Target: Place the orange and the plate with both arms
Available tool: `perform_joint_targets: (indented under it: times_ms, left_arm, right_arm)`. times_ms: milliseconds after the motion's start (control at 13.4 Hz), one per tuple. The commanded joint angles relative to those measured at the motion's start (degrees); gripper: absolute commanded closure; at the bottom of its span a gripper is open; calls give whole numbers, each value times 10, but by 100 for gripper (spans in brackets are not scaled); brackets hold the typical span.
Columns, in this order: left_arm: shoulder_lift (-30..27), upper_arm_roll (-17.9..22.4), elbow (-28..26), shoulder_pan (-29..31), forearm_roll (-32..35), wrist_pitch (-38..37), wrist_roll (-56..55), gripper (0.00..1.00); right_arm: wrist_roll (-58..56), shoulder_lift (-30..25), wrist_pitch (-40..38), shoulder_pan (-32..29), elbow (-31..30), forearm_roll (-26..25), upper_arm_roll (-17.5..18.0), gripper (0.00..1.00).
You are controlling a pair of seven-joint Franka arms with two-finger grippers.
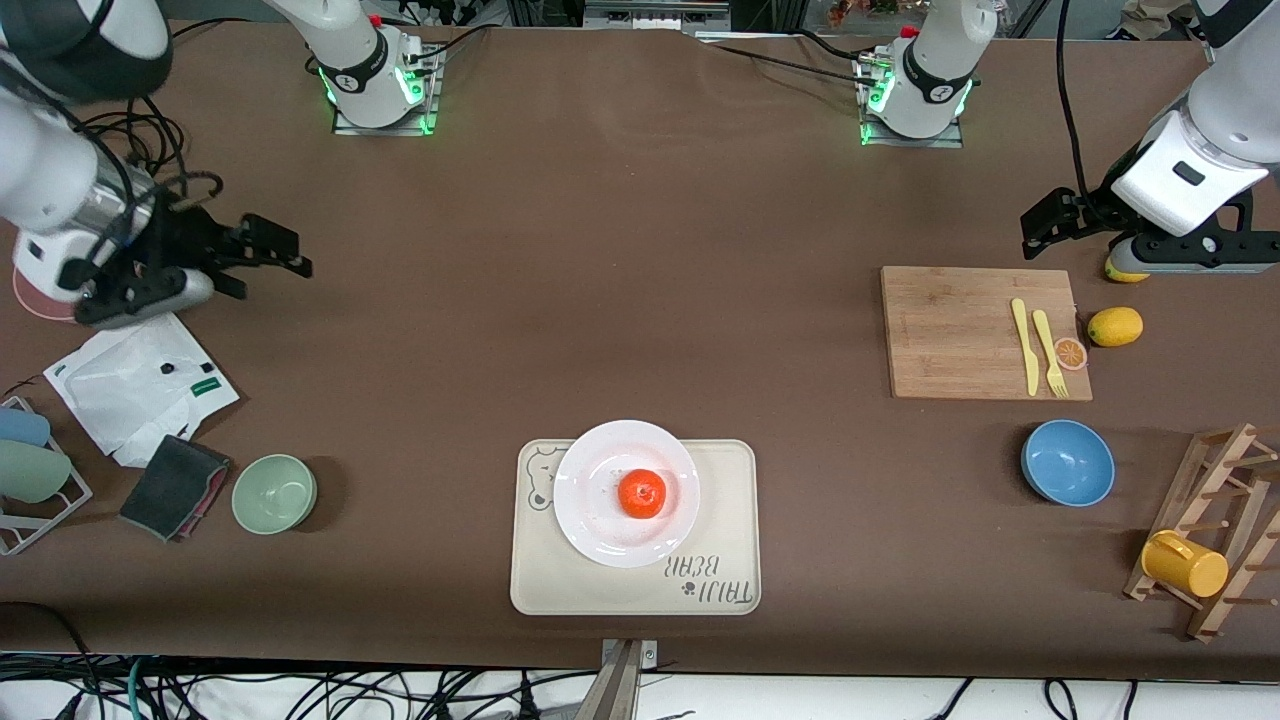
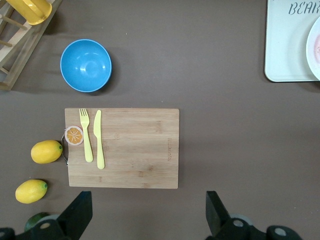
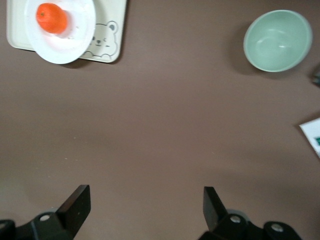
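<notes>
The orange (image 1: 641, 493) sits on the white plate (image 1: 600, 470), and the plate rests on the cream bear-print tray (image 1: 720, 570) near the table's front edge. My right gripper (image 1: 285, 248) is open and empty above bare table toward the right arm's end; its wrist view (image 3: 145, 195) shows the orange (image 3: 51, 18) on the plate (image 3: 77, 37). My left gripper (image 1: 1040, 228) is open and empty toward the left arm's end, beside the cutting board; its wrist view (image 2: 148, 200) shows the board and, of the plate, only the edge.
A wooden cutting board (image 1: 950, 330) holds a yellow knife, a fork and an orange slice (image 1: 1070, 353). Two lemons (image 1: 1115, 326) lie beside it. A blue bowl (image 1: 1068, 462), a green bowl (image 1: 274, 492), a rack with a yellow mug (image 1: 1185, 563), white paper (image 1: 140, 385) and a dark cloth (image 1: 175, 485) also stand about.
</notes>
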Motion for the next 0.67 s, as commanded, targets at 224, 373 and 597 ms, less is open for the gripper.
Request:
perform_joint_targets:
  times_ms: [224, 373, 597]
  left_arm:
    - [-4, 1, 0, -1, 0, -3, 7, 0]
    - [-4, 1, 0, -1, 0, -3, 7, 0]
    - [-3, 1, 0, -1, 0, -3, 7, 0]
  right_arm:
    - [69, -32, -80, 1, 49, -101, 28, 0]
    - [71, -31, -95, 1, 62, -116, 32, 0]
    - [73, -31, -97, 0, 63, -118, 37, 0]
